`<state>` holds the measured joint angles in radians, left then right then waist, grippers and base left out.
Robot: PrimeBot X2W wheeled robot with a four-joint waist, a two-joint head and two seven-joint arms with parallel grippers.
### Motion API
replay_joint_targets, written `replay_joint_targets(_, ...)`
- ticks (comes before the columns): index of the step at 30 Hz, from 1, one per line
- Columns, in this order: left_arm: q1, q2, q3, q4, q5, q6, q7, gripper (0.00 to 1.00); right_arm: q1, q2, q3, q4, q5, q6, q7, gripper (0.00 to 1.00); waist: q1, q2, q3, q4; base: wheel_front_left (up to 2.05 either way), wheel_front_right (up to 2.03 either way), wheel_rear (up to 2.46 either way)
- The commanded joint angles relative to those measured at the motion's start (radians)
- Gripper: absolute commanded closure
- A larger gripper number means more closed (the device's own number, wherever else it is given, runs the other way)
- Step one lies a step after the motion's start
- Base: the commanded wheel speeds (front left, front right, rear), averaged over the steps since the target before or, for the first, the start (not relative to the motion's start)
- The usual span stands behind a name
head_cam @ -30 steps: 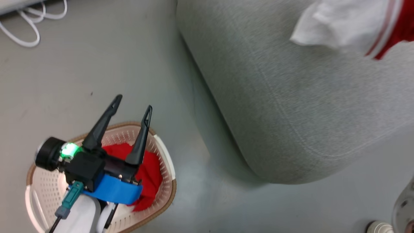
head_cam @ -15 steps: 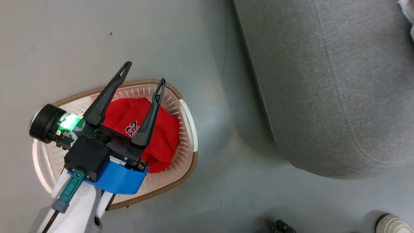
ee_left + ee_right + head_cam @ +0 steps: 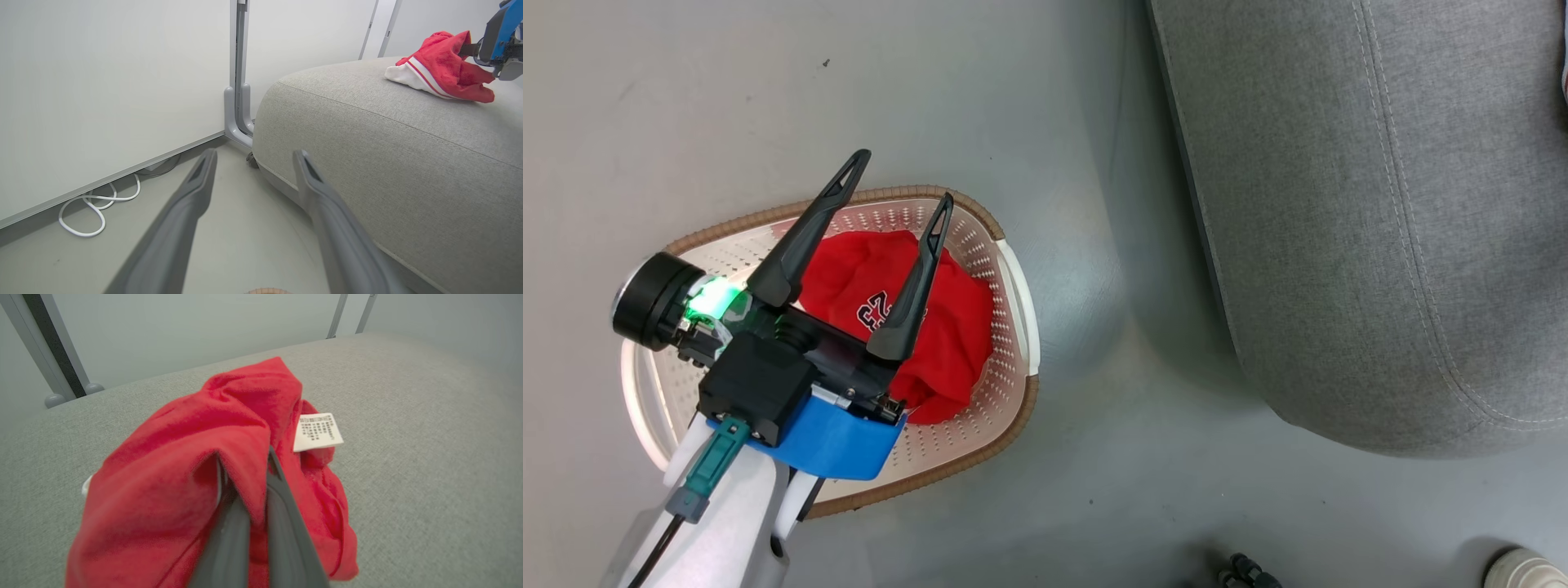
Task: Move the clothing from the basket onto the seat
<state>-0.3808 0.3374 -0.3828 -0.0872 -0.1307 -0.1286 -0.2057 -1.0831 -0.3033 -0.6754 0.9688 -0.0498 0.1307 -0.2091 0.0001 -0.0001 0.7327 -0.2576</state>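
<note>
The jersey point(image 3: 956, 318) lies in the basket point(image 3: 1013, 408) just below the left gripper point(image 3: 902, 177), jaws apart; the right gripper point(image 3: 245, 467), well away, pinches the other garment point(image 3: 163, 477) on the seat point(image 3: 1339, 204).

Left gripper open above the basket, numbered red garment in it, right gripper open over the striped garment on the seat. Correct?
Not the right gripper: it is shut on the striped garment, fabric pinched between its fingers, as the right wrist view shows. The rest stands: left gripper open above the basket, numbered red garment inside.
</note>
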Motion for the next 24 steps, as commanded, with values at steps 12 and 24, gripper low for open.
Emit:
replay_joint_targets(12,-0.02,-0.022,-0.017,0.059,-0.022,0.006,-0.035,0.0,-0.019,0.009,0.016,0.046,-0.072,0.0,-0.025,0.0,-0.0001,0.0001,-0.078,-0.002,0.0,0.0,0.0)
replay_joint_targets(24,0.042,-0.084,-0.02,0.162,-0.065,0.016,-0.06,0.0,0.095,0.054,0.11,0.038,-0.058,0.0,-0.046,0.0,-0.0001,0.0001,-0.253,0.008,0.0,0.0,0.0)
